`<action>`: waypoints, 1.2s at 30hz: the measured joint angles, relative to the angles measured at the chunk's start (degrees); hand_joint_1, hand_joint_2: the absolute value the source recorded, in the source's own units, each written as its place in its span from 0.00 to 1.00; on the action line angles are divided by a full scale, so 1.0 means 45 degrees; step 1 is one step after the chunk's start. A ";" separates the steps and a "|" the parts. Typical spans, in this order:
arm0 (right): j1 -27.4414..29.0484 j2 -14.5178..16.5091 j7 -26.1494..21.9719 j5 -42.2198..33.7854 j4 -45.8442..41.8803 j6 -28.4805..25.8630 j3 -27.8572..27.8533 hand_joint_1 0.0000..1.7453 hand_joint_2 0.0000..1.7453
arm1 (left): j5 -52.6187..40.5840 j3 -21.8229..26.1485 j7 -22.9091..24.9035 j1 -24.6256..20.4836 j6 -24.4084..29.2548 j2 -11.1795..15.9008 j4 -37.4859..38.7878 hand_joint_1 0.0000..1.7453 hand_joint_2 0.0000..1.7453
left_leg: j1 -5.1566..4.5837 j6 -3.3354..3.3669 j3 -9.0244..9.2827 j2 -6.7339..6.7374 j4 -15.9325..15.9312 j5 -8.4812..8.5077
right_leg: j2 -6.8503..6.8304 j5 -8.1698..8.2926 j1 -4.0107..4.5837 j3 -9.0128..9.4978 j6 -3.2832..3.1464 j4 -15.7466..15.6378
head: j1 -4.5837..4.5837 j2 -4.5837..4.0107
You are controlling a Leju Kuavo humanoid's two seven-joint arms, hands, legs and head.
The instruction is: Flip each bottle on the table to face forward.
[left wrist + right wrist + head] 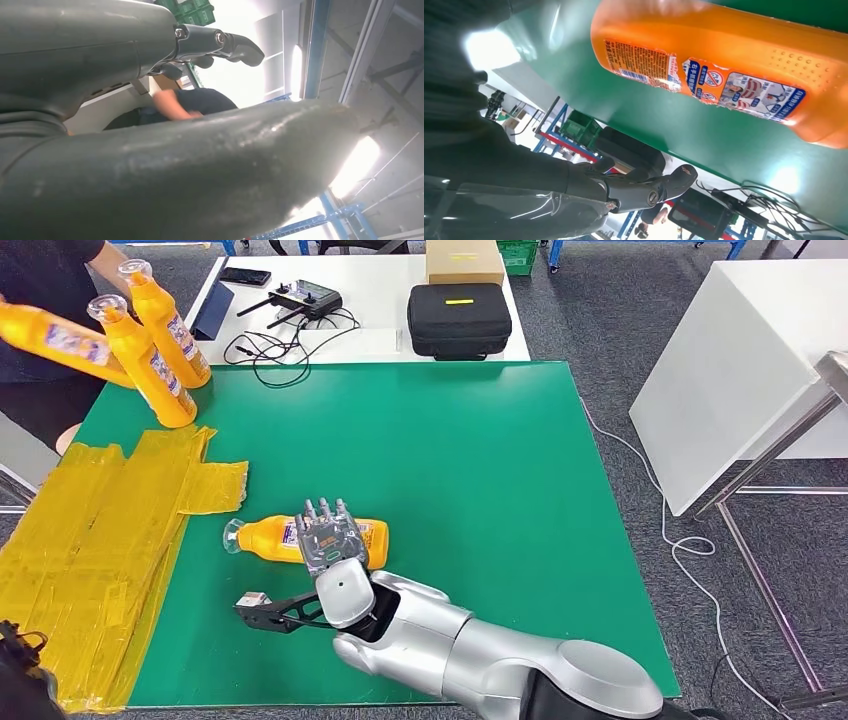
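The right arm reaches in from 5 o'clock across the green table [450,460], its right hand [332,540] hovering flat, palm down, over the lying bottle [268,537]; the fingers are straight and slightly apart, holding nothing. That bottle lies on its side near the table's 7 o'clock area, cap toward 9 o'clock. I count 4 orange bottles: 1 lying, 2 standing bottles [160,350] at 10 o'clock, and 1 held bottle [55,340] beside a person [40,280]. Yellow tape [100,540] covers the 8 o'clock edge. A black case [459,320] sits at 12 o'clock. The left hand [220,42] is spread, not curled.
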 joint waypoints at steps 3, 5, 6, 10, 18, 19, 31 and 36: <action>0.0021 0.0000 0.0000 0.0001 0.0080 -0.0001 -0.0010 0.00 1.00 | 0.0000 -0.0011 -0.0006 0.0023 0.0000 0.0004 0.0007 0.00 0.00 | 0.0000 0.0000 -0.0001 0.0000 0.0000 0.0000 | 0.0000 0.0000 0.0000 0.0000 0.0000 0.0000 | 0.0000 0.0000; 0.0036 0.0000 0.0000 0.0005 0.0126 -0.0019 -0.0018 0.00 1.00 | 0.0018 -0.0019 -0.0019 0.0041 0.0000 0.0010 0.0022 0.00 0.00 | 0.0000 0.0000 -0.0001 0.0000 0.0000 -0.0001 | 0.0000 0.0000 0.0000 0.0000 0.0000 -0.0001 | 0.0002 0.0000; 0.0053 0.0000 -0.0001 0.0015 0.0159 -0.0058 -0.0040 0.00 1.00 | 0.0052 -0.0046 -0.0052 0.0066 0.0002 0.0017 0.0038 0.00 0.00 | 0.0000 0.0000 -0.0001 0.0001 0.0000 -0.0001 | 0.0000 0.0000 0.0000 0.0000 0.0000 -0.0002 | 0.0002 0.0000; 0.0199 -0.0004 -0.0039 0.0070 0.0454 -0.0346 -0.0220 0.00 1.00 | 0.0222 -0.0377 -0.0330 0.0201 0.0139 0.0034 0.0209 0.00 0.00 | -0.0002 0.0000 0.0000 -0.0003 0.0000 -0.0001 | -0.0001 0.0000 -0.0001 0.0000 0.0000 -0.0005 | 0.0004 0.0000; 0.0196 0.0002 -0.0250 0.0404 0.0717 -0.0856 -0.0622 0.00 0.00 | 0.0097 -0.1304 0.0087 0.0325 0.0594 0.0040 0.0242 0.00 0.00 | -0.0001 0.0000 -0.0001 -0.0003 0.0000 -0.0001 | 0.0000 0.0000 -0.0001 0.0000 0.0000 -0.0002 | 0.0001 0.0000; 0.0188 0.0001 -0.0273 0.0449 0.0728 -0.0896 -0.0676 0.00 0.00 | 0.0197 -0.1380 0.0089 0.0360 0.0579 0.0078 0.0238 0.00 0.00 | -0.0001 0.0000 -0.0001 -0.0002 0.0000 -0.0001 | 0.0000 0.0000 0.0000 -0.0001 0.0000 -0.0002 | 0.0001 0.0000; -0.0115 -0.0054 -0.0492 0.0898 0.1275 -0.1439 -0.1745 0.00 0.00 | 0.0811 -0.2811 -0.0192 -0.0551 0.1012 0.0817 0.1843 0.00 0.00 | -0.0004 0.0000 0.0011 -0.0005 0.0001 0.0003 | -0.0004 0.0002 -0.0002 0.0010 0.0000 -0.0003 | 0.0000 0.0000; -0.0137 -0.0168 -0.0583 0.1153 0.1541 -0.1456 -0.2297 0.00 0.00 | 0.1019 -0.3541 -0.0261 -0.1349 0.1234 0.1097 0.2940 0.00 0.00 | -0.0004 0.0000 0.0011 -0.0008 0.0002 0.0003 | -0.0001 0.0002 -0.0002 0.0009 0.0001 0.0000 | 0.0001 0.0000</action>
